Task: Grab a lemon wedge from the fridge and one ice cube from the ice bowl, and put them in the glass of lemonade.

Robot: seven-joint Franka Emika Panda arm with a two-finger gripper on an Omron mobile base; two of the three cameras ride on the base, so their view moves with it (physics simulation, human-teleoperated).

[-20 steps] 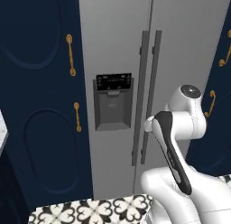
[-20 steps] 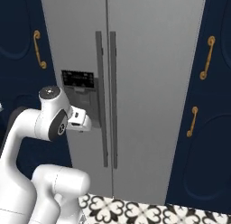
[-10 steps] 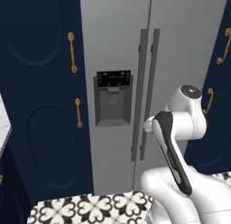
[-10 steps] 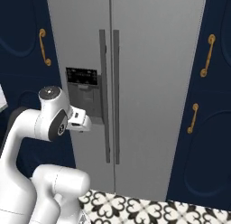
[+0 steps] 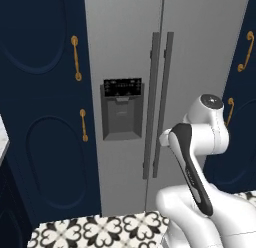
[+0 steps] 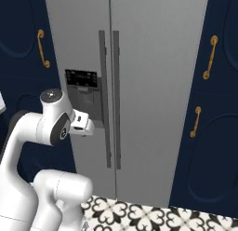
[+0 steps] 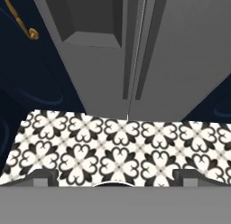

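fridge (image 5: 200, 52) top and base cut off, doors shut, contents hidden, cabinets (image 5: 40, 117) cropped

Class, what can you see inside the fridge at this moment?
Nothing inside: both doors of the fridge are shut, hiding its contents. Visible are its two handles and the dispenser panel on the left door.

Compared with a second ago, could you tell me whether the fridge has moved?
No. The fridge keeps its place against the navy cabinets; the whole view shifted slightly together, so the camera moved.
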